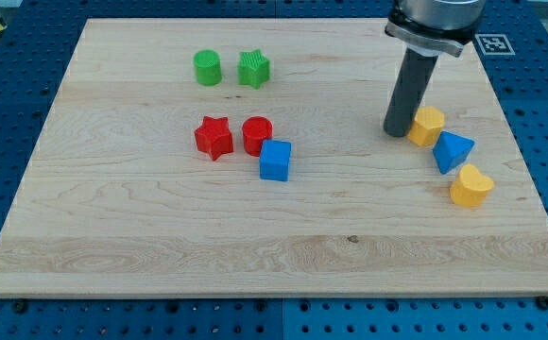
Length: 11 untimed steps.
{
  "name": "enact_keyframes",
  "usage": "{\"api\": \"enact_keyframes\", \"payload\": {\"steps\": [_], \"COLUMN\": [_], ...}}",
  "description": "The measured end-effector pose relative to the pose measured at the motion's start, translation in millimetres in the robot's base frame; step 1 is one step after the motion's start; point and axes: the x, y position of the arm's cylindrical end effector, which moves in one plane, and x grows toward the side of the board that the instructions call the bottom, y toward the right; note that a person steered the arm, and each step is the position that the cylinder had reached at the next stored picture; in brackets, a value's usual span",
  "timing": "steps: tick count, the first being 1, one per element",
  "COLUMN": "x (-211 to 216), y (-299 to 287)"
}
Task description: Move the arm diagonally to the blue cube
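My tip (396, 132), bare and holding nothing, seems to touch the yellow block (427, 125); blue cube (275, 160) lies well left.

The arm (435, 19) is cut off by the view's top edge at 12 o'clock, so only its lowest collar shows. My tip (397, 132) hides the 9 o'clock flank of the yellow block (429, 124). The bench (274, 246) keeps its 6 o'clock corners above the bottom edge.

You see: 2 green blocks (207, 68) | 2 red blocks (214, 137) | 2 blue blocks (275, 160) | 2 yellow blocks (428, 125)
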Motion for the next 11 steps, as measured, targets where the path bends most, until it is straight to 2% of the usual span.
{"api": "enact_keyframes", "payload": {"steps": [2, 4, 6, 8, 9, 11], "x": [0.0, 9.4, 84.5, 117.6, 110.4, 43.4], "y": [11.2, -77.3, -90.0, -137.0, -179.7, -236.7]}}
